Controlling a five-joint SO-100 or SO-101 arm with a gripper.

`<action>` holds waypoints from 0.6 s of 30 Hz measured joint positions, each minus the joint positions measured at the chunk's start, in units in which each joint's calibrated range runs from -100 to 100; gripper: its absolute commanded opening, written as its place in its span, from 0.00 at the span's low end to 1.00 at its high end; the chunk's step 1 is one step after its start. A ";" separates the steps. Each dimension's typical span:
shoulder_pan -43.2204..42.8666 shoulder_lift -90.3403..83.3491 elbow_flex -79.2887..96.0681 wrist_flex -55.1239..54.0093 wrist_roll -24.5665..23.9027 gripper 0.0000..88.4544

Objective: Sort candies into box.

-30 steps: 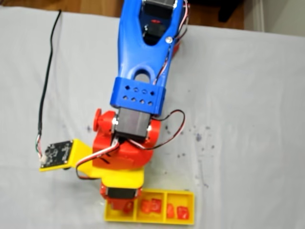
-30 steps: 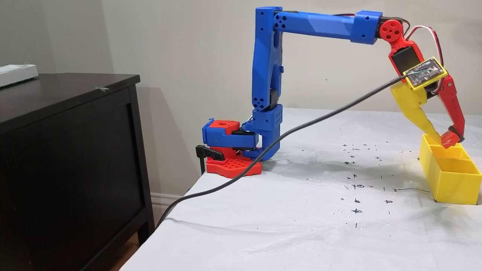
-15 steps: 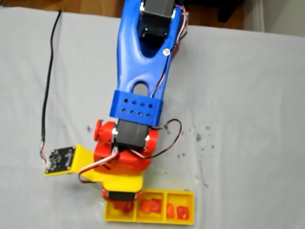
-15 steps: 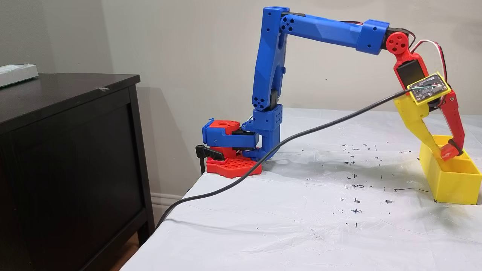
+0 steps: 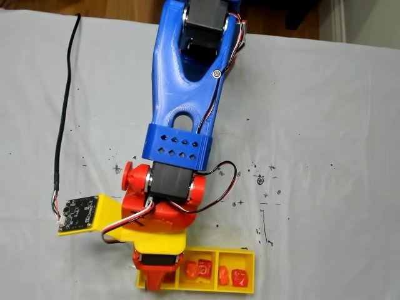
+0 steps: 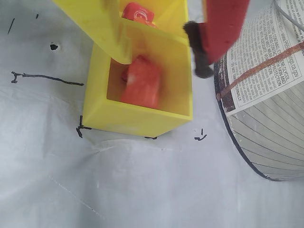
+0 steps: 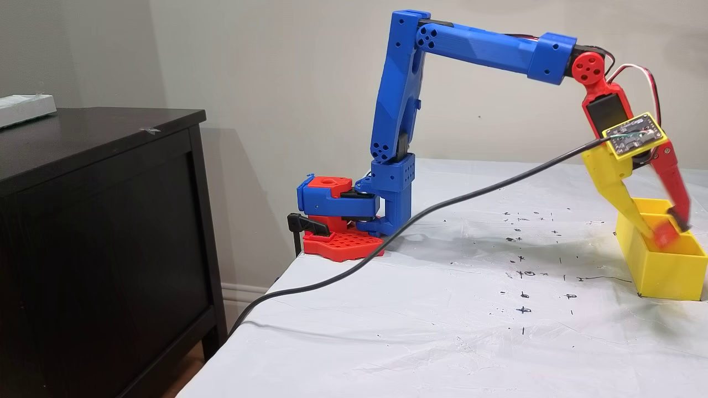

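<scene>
Hovering my pincer (image 6: pixel 161 50) over the end compartment of the box (image 6: pixel 137 118) — jaws spread apart, yellow finger (image 6: pixel 102 26) inside the compartment, red finger (image 6: pixel 218 28) out past the rim. An orange candy (image 6: pixel 141 81) sits loose below and between them, w/ nothing gripping it. A red candy w/ white marks (image 6: pixel 138 12) shows in the next compartment. In a fixed view, more candies (image 5: pixel 200 270) lie in the middle and right compartments. Box sits on the white-covered counter (image 7: pixel 442 309), at its edge by a printed can (image 6: pixel 266 90).
</scene>
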 measured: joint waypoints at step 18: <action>0.00 -1.69 1.54 1.03 1.22 0.00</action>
